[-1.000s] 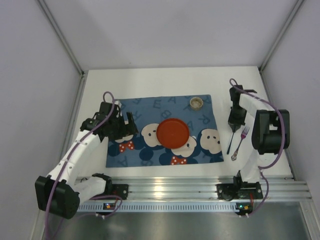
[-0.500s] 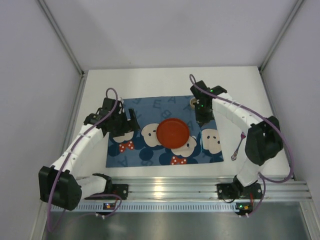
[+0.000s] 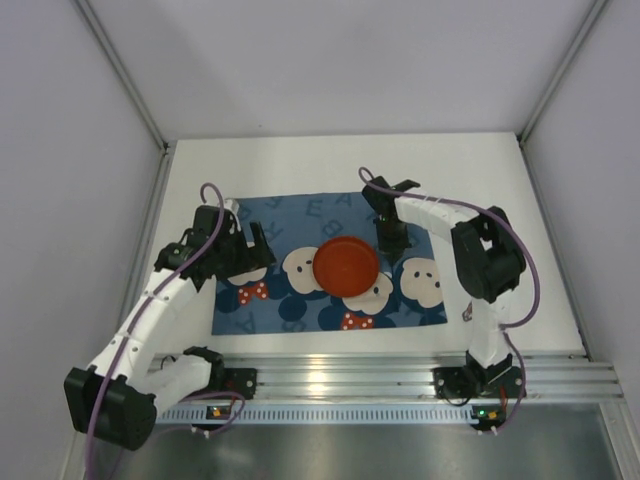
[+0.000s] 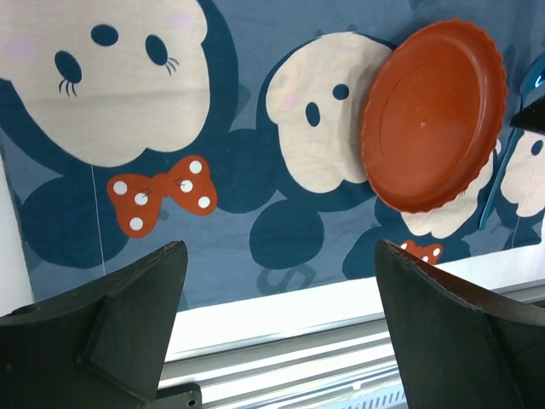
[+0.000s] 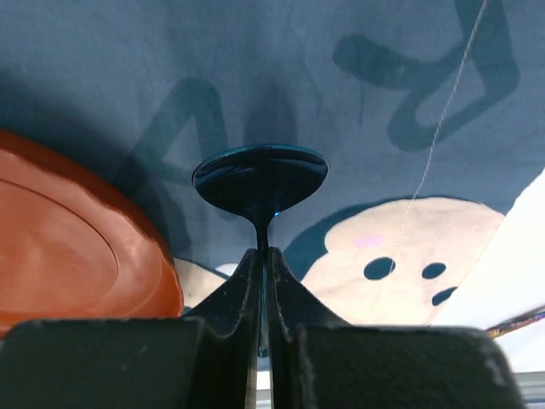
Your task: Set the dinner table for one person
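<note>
An orange plate lies in the middle of the blue mouse-print placemat on the white dinner table. My right gripper is shut on the thin handle of a dark blue spoon. It holds the spoon just above the placemat, beside the plate's right rim. My left gripper is open and empty over the placemat's left part, with the plate off to its right. In the left wrist view its jaws stand wide apart.
A fork lies on the table right of the placemat, mostly hidden by the right arm; its end shows in the right wrist view. A metal rail runs along the near edge. Grey walls enclose the table.
My right arm has swung left from the fork's side of the table, carrying the spoon over the placemat to the plate's right rim. The left arm has barely moved.
</note>
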